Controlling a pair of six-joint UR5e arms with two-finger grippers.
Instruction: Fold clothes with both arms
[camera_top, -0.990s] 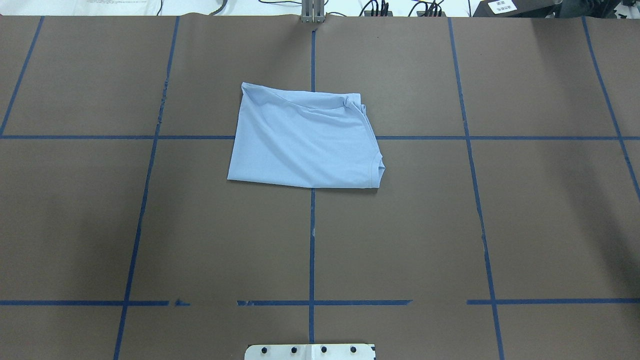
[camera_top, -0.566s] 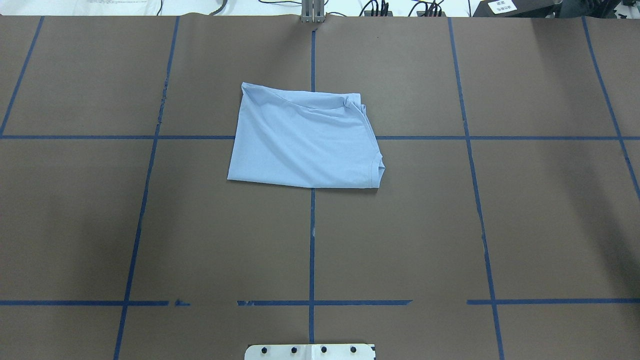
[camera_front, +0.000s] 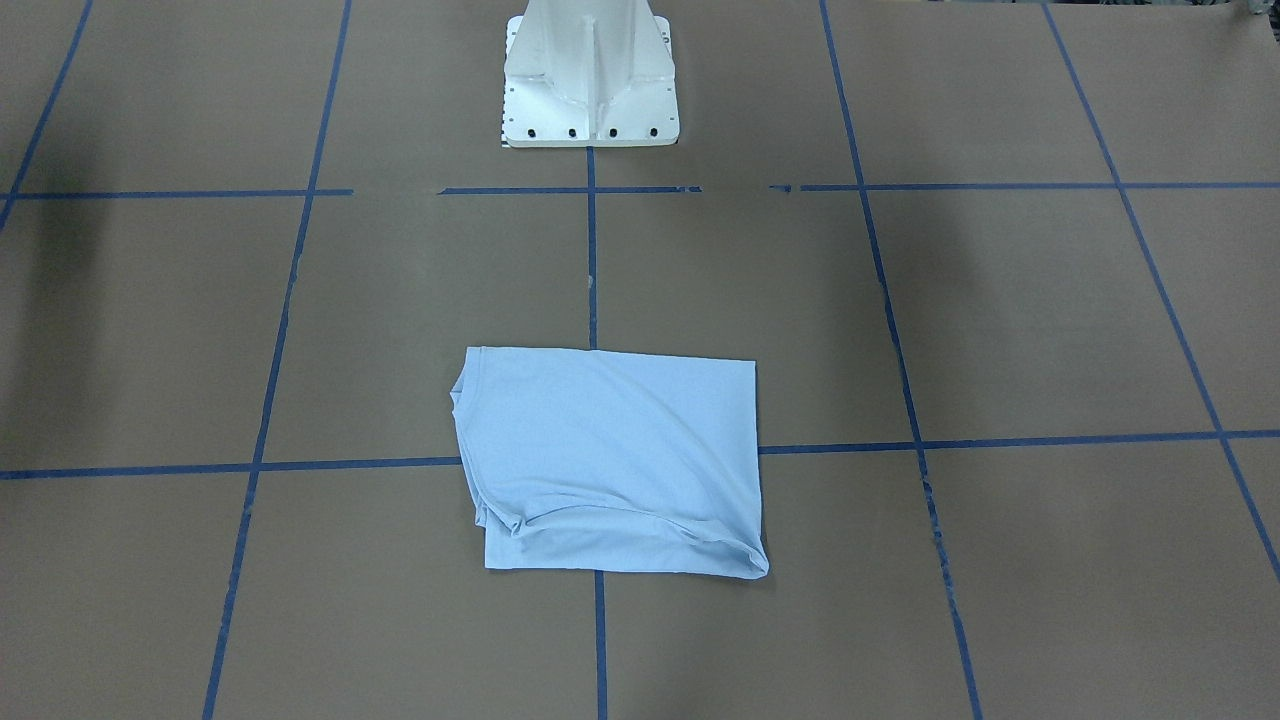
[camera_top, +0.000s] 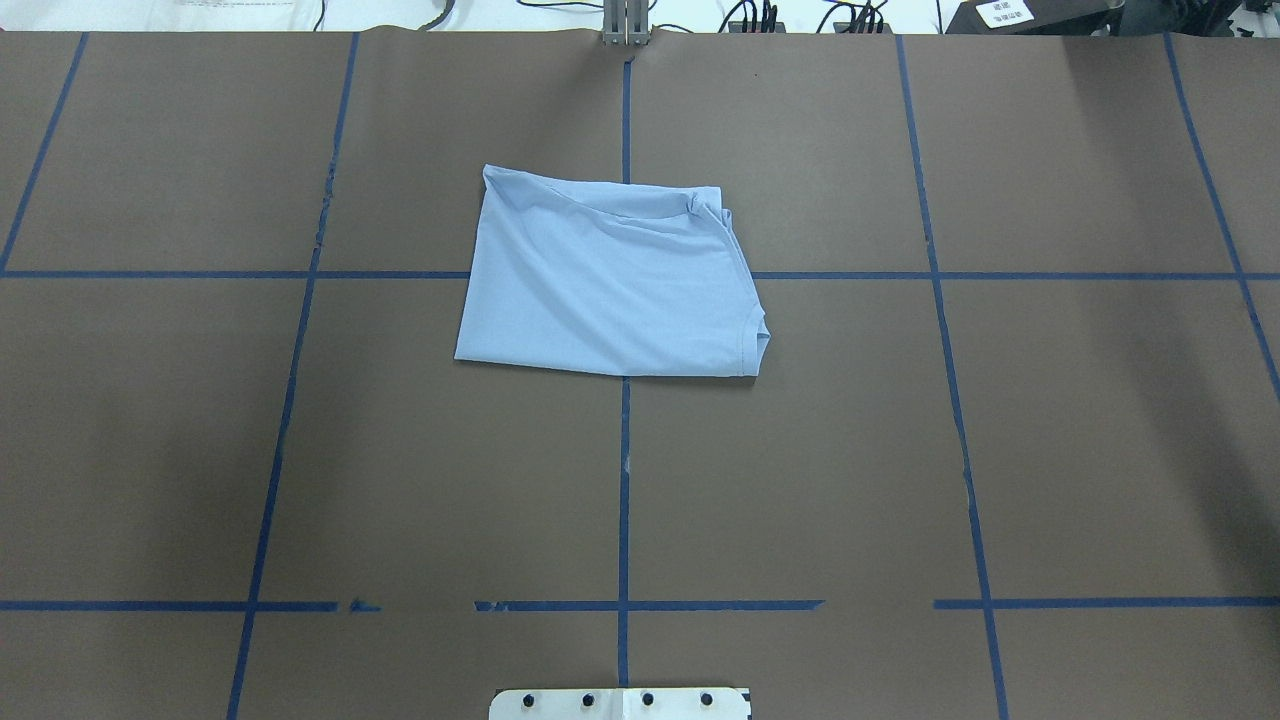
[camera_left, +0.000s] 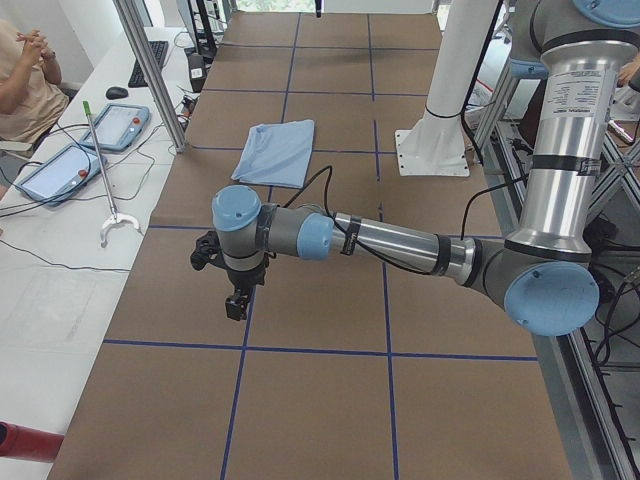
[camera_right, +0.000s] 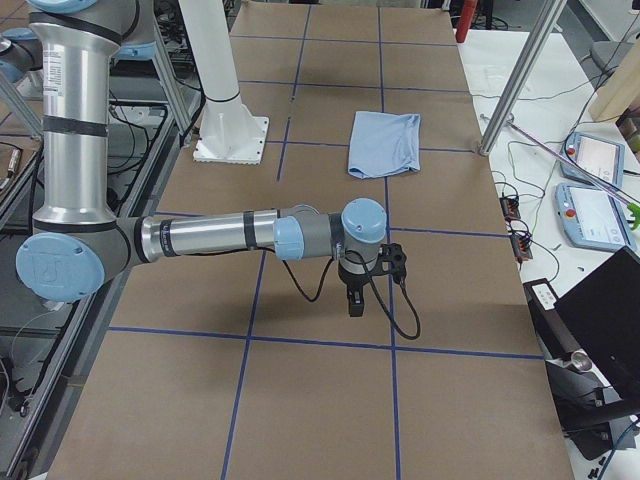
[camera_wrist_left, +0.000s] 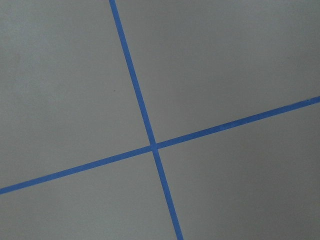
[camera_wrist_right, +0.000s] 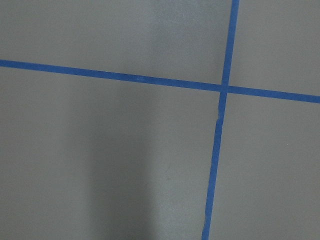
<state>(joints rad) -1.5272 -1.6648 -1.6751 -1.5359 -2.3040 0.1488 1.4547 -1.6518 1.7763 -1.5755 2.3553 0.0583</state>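
Note:
The light blue T-shirt (camera_top: 610, 280) lies folded into a rough rectangle at the table's middle, flat on the brown cover. It also shows in the front view (camera_front: 610, 470) and both side views (camera_left: 277, 152) (camera_right: 383, 143). Its chest print and neck tag are hidden. My left gripper (camera_left: 237, 305) hangs over bare table far from the shirt, towards the left end. My right gripper (camera_right: 353, 305) hangs likewise towards the right end. I cannot tell whether either is open or shut. Both wrist views show only brown cover and blue tape.
The white pedestal base (camera_front: 590, 100) stands at the robot's edge, behind the shirt. Blue tape lines grid the brown table cover (camera_top: 900, 450). Metal posts (camera_left: 150, 70) (camera_right: 520, 80), tablets (camera_left: 115, 125) and a seated operator (camera_left: 25, 70) are on the far side.

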